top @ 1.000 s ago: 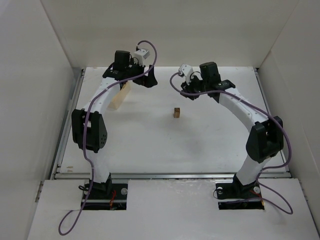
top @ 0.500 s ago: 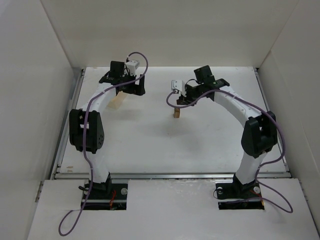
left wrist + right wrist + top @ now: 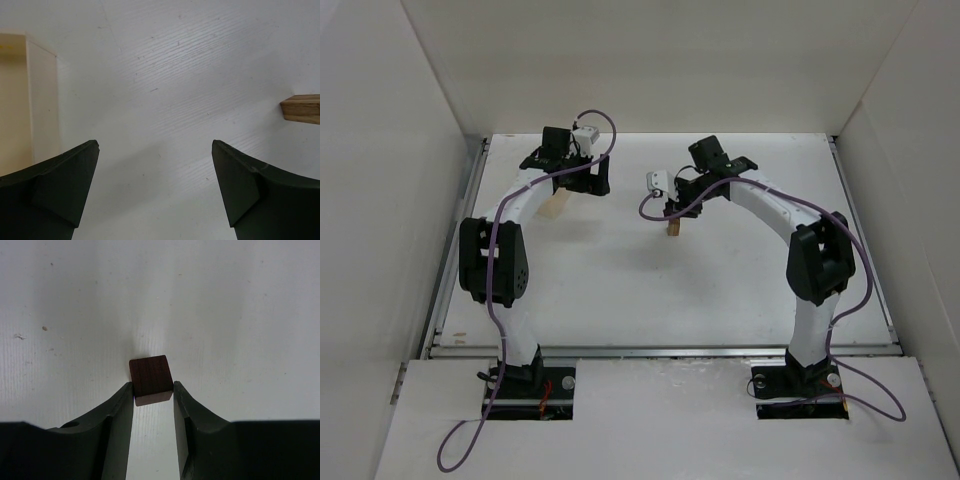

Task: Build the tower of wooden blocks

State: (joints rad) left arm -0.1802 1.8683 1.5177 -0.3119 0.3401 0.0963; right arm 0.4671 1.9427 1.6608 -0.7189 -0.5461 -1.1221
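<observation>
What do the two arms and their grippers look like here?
Both the left arm and right arm have white curved links joined by bulky black joint housings. A purple cable loops along each one, and a small white camera box sits at each wrist. The left gripper and right gripper have plain matte black, wedge-shaped fingers.

- Two cubes: one dark cube and one tan cube, mid-table, a little right of centre.
- One pale box, at the far left.
- Two arms: left arm, right arm.
- Two hands, one per arm: left hand, right hand.
- Two fingers on each hand, four in all.
- Two purple cables: left cable, right cable.
- One table.
</observation>
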